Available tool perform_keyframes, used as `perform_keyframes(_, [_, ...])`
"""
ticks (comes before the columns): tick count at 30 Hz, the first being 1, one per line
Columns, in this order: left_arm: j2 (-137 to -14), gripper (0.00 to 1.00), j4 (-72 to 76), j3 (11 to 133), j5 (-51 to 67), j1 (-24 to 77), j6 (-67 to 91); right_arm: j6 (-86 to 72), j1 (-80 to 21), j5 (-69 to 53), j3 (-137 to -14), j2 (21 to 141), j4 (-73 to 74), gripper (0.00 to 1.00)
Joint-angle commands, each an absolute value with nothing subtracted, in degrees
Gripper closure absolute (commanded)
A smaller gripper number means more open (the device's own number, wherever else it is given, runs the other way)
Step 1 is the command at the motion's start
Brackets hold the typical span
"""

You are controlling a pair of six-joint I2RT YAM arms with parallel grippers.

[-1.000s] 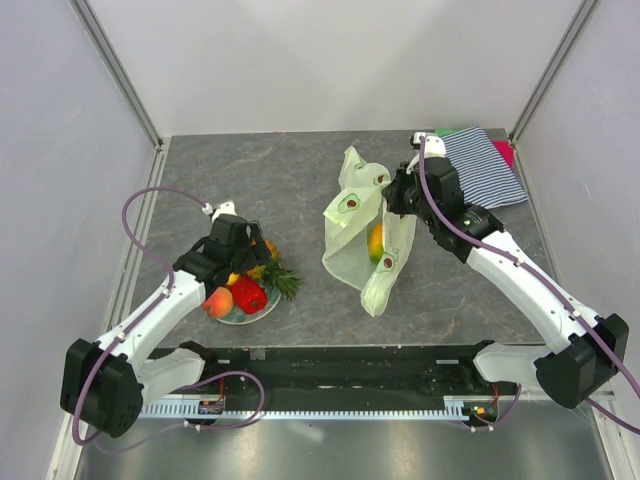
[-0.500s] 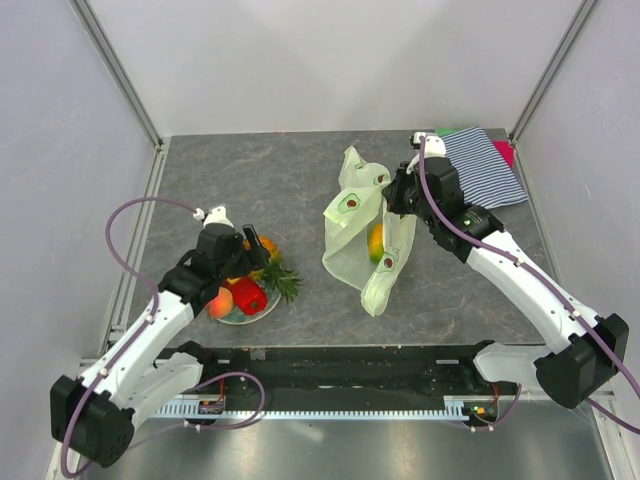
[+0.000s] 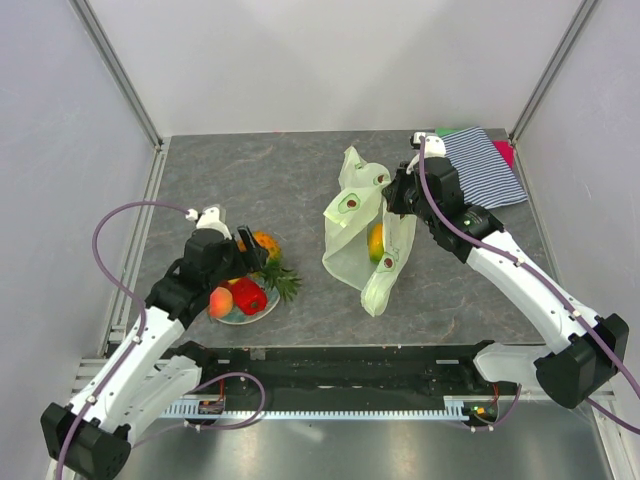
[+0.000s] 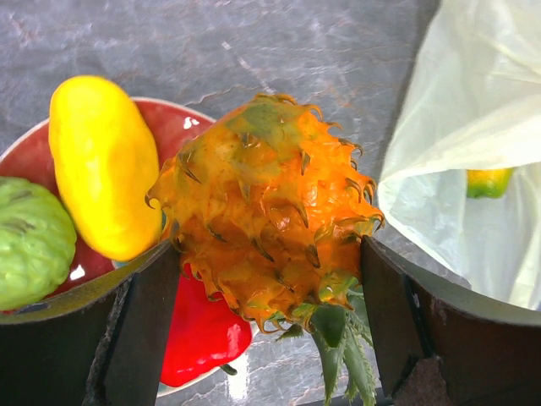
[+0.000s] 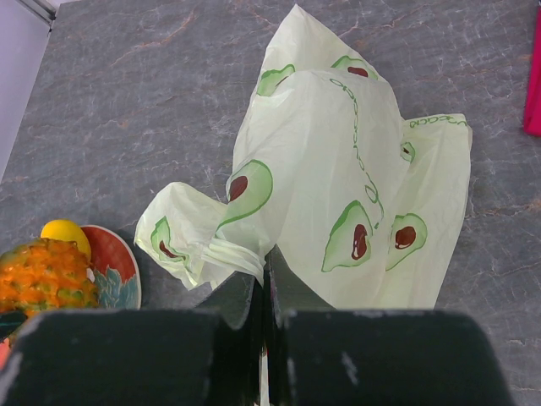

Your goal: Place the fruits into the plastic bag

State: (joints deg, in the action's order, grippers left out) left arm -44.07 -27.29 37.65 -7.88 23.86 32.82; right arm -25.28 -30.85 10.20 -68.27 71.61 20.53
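An orange pineapple (image 4: 270, 203) with green leaves is held up over the edge of the red plate (image 4: 182, 123), next to a yellow lemon (image 4: 101, 169), a green apple (image 4: 30, 241) and a red pepper piece (image 4: 199, 330). A peach (image 3: 220, 301) sits at the plate's near left. My left gripper (image 3: 250, 255) holds the pineapple, one finger on each side, close to its spikes. My right gripper (image 5: 266, 254) is shut on a bunched handle of the plastic bag (image 5: 338, 169) and holds it up. An orange-green mango (image 3: 376, 242) shows inside the bag (image 3: 350, 240).
A striped blue-white cloth (image 3: 485, 165) lies at the back right corner, with a pink piece (image 3: 505, 152) beside it. White walls with metal rails enclose the grey table on three sides. The arm bases and a black rail run along the near edge.
My left arm has drawn back to the left and turned its wrist, uncovering the pineapple's body. The pineapple has been lifted; the other fruits, the bag and the right arm have stayed put.
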Motion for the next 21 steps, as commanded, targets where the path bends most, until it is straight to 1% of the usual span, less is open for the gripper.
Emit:
perform_keyframes(1, [-40.6, 0.48, -23.6, 39.1, -4.6, 23.9, 28.7, -25.4, -30.7, 9.7, -68.4, 70.7, 18.7, 1.0])
perform_keyframes(6, [-38.4, 0.49, -20.8, 37.9, -0.5, 23.8, 26.9, -25.5, -30.7, 9.7, -68.6, 70.4, 18.7, 1.0])
perform_keyframes(7, [-38.1, 0.49, -20.0, 37.6, 1.8, 23.8, 26.7, -25.4, -30.6, 9.7, -68.6, 70.3, 18.7, 1.0])
perform_keyframes(13, [-38.2, 0.51, -15.2, 36.7, 7.8, 24.0, 26.5, -25.4, -30.7, 9.5, -68.6, 70.3, 18.7, 1.0])
perform_keyframes(18, [-41.2, 0.53, -9.9, 36.6, 14.4, 24.3, 28.1, -25.4, -30.7, 9.2, -68.6, 70.3, 18.7, 1.0])
perform_keyframes(21, [-43.5, 0.54, -6.8, 36.4, 15.8, 25.7, 28.8, -25.4, -30.6, 9.2, -68.7, 70.2, 18.7, 1.0])
